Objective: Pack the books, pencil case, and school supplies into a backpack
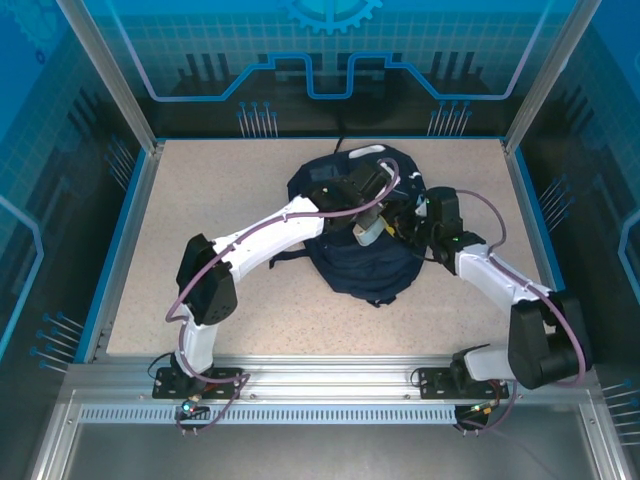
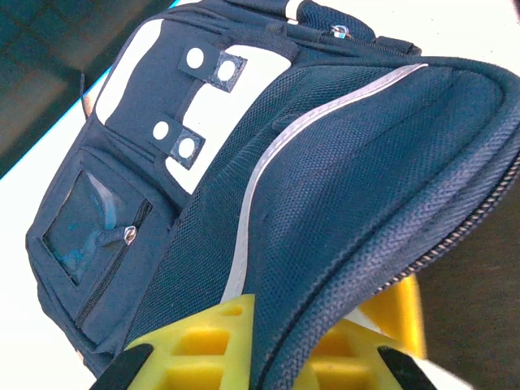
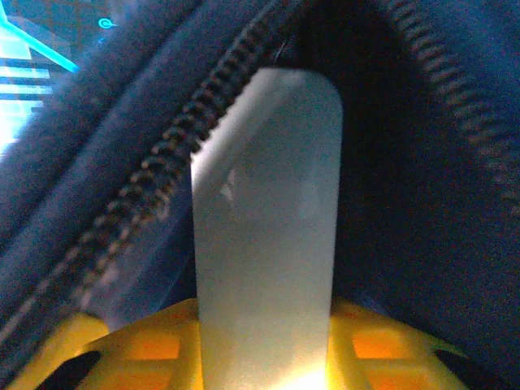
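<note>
On the table (image 1: 200, 250), we find the navy backpack (image 1: 350, 265) lying near the middle, both arms bent over its top.

The left end effector (image 2: 301, 345) is clamped tight on the rim of the bag's flap, lifting it so the mouth gapes. We judge this the weak link. If the mesh fabric slides out from between the yellow fingers (image 2: 203, 341), the flap would drop across the opening and block whatever is going in.

The right end effector (image 3: 264, 341) is closed to a narrow gap on a pale strip (image 3: 268, 203), a flat piece with a rounded end that we cannot identify. Its tip stands between the two runs of zipper (image 3: 187, 130), just inside the mouth. We think it could snag on the teeth to its left, or tip out over the rim if let go this shallow.

As for contents, the bag's interior past the strip is dark, and we cannot tell what lies there. The small clear-fronted side pocket (image 2: 89, 227) looks flat.
</note>
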